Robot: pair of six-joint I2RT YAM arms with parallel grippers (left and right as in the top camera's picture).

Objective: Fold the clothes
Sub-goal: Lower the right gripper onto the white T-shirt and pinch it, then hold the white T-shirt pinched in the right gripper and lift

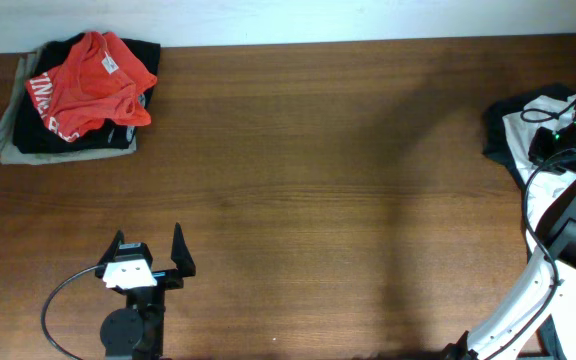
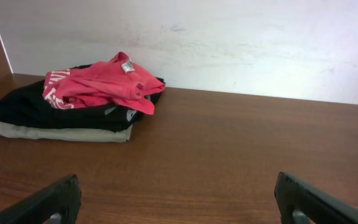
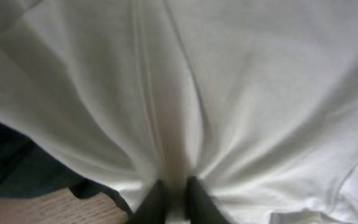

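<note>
White on dark: the white garment (image 1: pixel 520 128) lies crumpled at the right edge of the table (image 1: pixel 318 200), on top of a dark garment (image 1: pixel 495 120) that shows at its side.
Hold on the right: the right gripper (image 3: pixel 174 191) has its fingers almost together, clamped on a small ridge of the white cloth.
Reason for this hold: I judge that pinching one narrow ridge takes only the top layer, so the white piece can come off the dark one alone.
Look of the cloth: thin and soft, not folded. Long creases run over it and gather toward the pinched place. It will probably hang and sag when it is lifted.
Rest on the left: the left gripper (image 1: pixel 149 246) is raised at the near edge on the left side. Its fingers are wide apart and hold nothing. It seems to wait out of the way.
Stack in the far left corner: a red garment (image 1: pixel 93 85) sits on a black garment (image 1: pixel 38 142), and this sits on a grey-green garment (image 1: pixel 1 148).
Reason for this place: probably the finished pieces are kept in the corner, well apart from the right pile, to leave the middle for folding.
Red piece: folded more loosely than the two below, with a small label showing.
Progress: several pieces look done; the white one is not yet spread.
</note>
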